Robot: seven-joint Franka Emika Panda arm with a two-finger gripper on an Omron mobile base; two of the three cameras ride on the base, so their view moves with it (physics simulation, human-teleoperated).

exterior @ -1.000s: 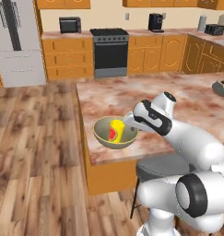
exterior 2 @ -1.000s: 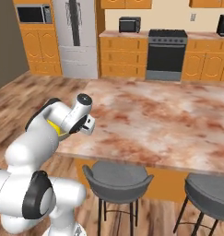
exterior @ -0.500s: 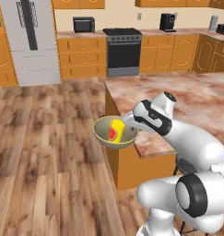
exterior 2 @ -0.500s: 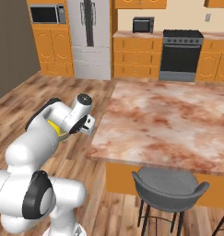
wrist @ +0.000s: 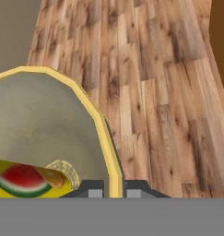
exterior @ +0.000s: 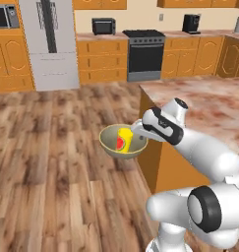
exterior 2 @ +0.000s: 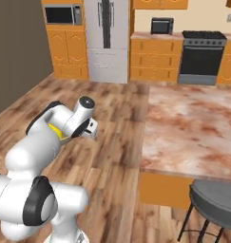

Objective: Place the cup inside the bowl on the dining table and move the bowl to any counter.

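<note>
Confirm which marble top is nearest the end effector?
The dining table, the broad slab beside the held bowl; the counter runs far off along the back wall.

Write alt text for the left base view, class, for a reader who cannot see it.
A white robot arm's gripper, shut on the rim of an olive-tan bowl, holds it in the air above a wooden kitchen floor, with a yellow cup lying inside. The marble dining table is to the right; a fridge and stove line the far wall.
</note>
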